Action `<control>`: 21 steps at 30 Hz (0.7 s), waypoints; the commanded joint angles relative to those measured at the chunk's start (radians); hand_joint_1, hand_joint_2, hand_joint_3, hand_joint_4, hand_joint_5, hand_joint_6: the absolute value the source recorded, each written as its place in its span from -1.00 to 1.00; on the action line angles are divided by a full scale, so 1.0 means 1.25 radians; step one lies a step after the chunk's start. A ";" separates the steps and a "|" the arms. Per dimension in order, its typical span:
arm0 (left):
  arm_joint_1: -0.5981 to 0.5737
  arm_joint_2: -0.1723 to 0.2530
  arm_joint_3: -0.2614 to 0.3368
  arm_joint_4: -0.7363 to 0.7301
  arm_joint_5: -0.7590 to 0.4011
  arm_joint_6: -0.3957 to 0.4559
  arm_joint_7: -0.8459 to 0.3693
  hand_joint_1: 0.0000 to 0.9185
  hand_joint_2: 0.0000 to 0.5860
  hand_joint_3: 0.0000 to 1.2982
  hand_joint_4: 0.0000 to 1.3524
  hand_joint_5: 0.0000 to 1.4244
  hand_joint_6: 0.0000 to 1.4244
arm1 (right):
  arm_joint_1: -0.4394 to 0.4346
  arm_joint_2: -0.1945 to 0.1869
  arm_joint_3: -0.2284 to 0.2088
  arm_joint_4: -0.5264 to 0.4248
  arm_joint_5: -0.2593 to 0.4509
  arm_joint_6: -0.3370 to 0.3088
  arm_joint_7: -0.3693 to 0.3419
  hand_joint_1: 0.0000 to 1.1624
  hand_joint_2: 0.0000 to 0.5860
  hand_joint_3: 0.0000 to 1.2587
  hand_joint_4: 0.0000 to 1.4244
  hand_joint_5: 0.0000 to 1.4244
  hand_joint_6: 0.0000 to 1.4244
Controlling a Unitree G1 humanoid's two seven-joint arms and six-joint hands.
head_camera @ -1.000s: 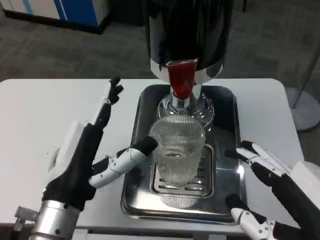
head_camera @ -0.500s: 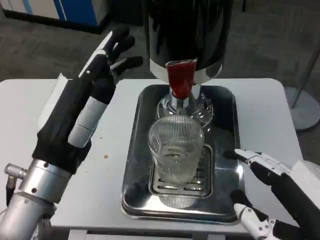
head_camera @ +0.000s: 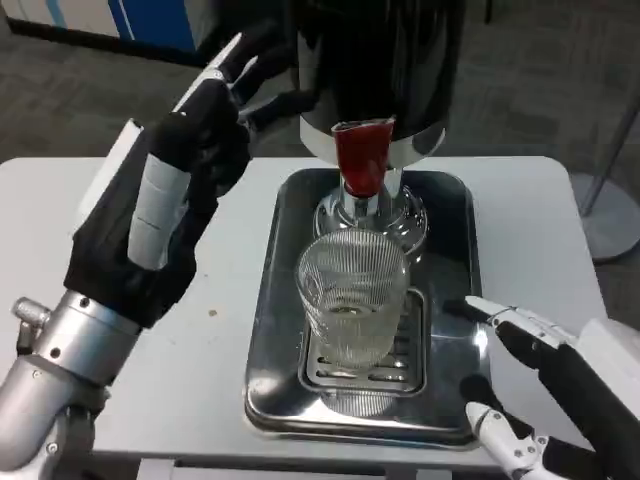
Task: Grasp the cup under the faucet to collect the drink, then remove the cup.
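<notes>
Head view | left robot hand (head_camera: 185, 150) has left the cup (head_camera: 352, 297), risen toward the dispenser (head_camera: 375, 70), fingers apart | right robot hand (head_camera: 555, 400) apart, waiting | filling likely next

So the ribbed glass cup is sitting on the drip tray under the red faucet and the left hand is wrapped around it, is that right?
Not quite. The cup does stand on the drip tray under the red faucet, but the head view shows the left hand raised beside the dispenser, well clear of the cup and holding nothing.
</notes>
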State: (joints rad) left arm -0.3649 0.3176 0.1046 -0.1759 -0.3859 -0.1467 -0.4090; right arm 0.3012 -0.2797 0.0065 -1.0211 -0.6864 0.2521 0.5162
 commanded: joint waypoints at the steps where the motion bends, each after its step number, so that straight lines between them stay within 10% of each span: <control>1: -0.001 0.015 0.006 -0.057 -0.026 0.055 -0.016 -0.96 -0.99 -0.82 -0.87 -0.71 -0.82 | -0.001 0.001 0.002 0.007 -0.002 0.004 -0.006 -0.34 0.99 -0.73 -0.80 -0.86 -0.91; 21: -0.068 -0.004 -0.003 0.014 -0.073 0.118 -0.085 -0.99 -0.97 -0.80 -0.82 -0.68 -0.77 | 0.005 0.004 0.004 0.000 -0.001 0.004 -0.007 -0.35 1.00 -0.73 -0.79 -0.85 -0.91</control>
State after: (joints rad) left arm -0.4323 0.3141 0.1157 -0.1614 -0.4773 -0.0127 -0.4887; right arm 0.3001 -0.2796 0.0090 -1.0197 -0.6886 0.2543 0.5158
